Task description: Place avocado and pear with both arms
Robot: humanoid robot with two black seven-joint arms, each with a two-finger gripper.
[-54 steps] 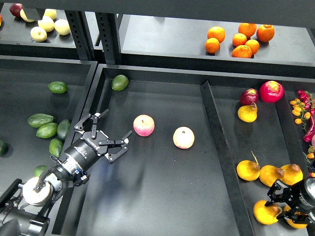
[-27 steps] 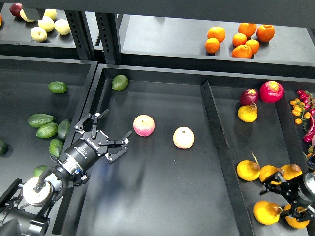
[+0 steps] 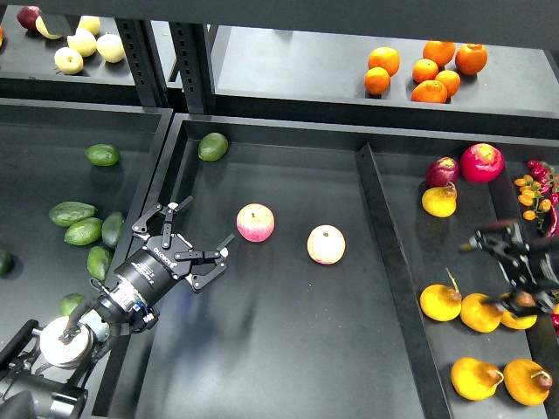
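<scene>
Several elongated dark-green avocados point(image 3: 72, 213) lie in the left bin, left of my left gripper. A rounder green avocado point(image 3: 212, 146) lies at the middle tray's back left corner. Several orange-yellow pears point(image 3: 439, 302) lie in the right bin, and one more pear point(image 3: 438, 201) lies further back. My left gripper point(image 3: 201, 229) is open and empty, low over the middle tray's left side, pointing toward a pink-and-yellow apple point(image 3: 255, 222). My right gripper point(image 3: 500, 262) is blurred, with its fingers spread and nothing between them, above the pears near the right edge.
A second apple point(image 3: 326, 243) lies mid-tray. A divider wall point(image 3: 389, 262) separates the middle tray from the right bin. Red fruits point(image 3: 481, 161) and small peppers point(image 3: 534, 188) sit at the back right. Oranges point(image 3: 425, 70) and pale apples point(image 3: 85, 41) are on the back shelf.
My right gripper has risen from the front pears and moved back, now over the middle of the right bin, holding nothing. The left arm and the fruit have not moved.
</scene>
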